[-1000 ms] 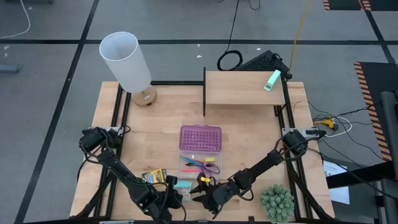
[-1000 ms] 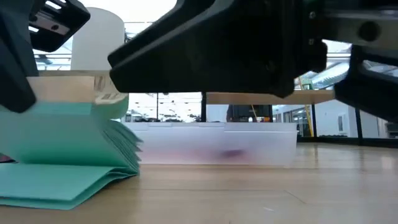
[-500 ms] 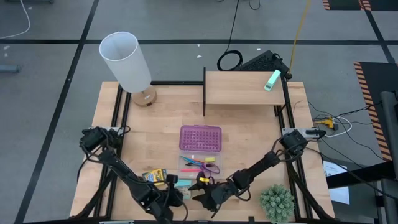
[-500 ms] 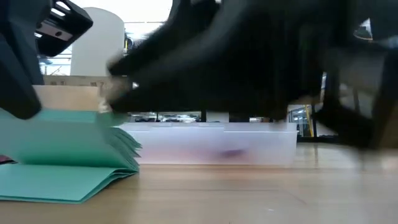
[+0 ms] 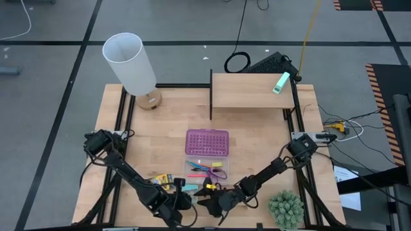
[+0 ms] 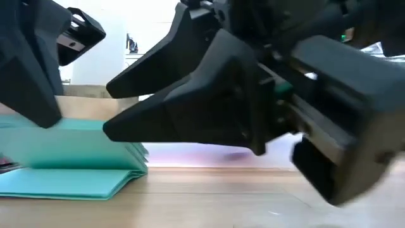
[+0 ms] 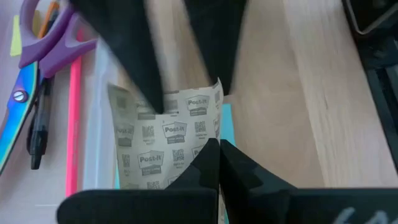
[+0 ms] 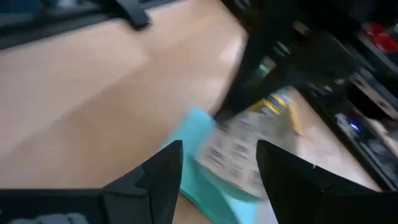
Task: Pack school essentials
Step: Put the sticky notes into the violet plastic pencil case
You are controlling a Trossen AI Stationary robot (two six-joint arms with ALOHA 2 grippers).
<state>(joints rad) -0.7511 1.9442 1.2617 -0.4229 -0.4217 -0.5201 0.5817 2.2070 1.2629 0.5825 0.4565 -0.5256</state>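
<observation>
Pale patterned pack (image 7: 166, 142) printed "Post-it", between left gripper (image 7: 186, 62) fingers.

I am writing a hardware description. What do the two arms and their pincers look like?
Both arms are dark, nearly black, built of slim jointed segments with thin black cables along them. The left pincer and the right pincer have flat, wedge-shaped matte black fingers. I see some white markings.
</observation>
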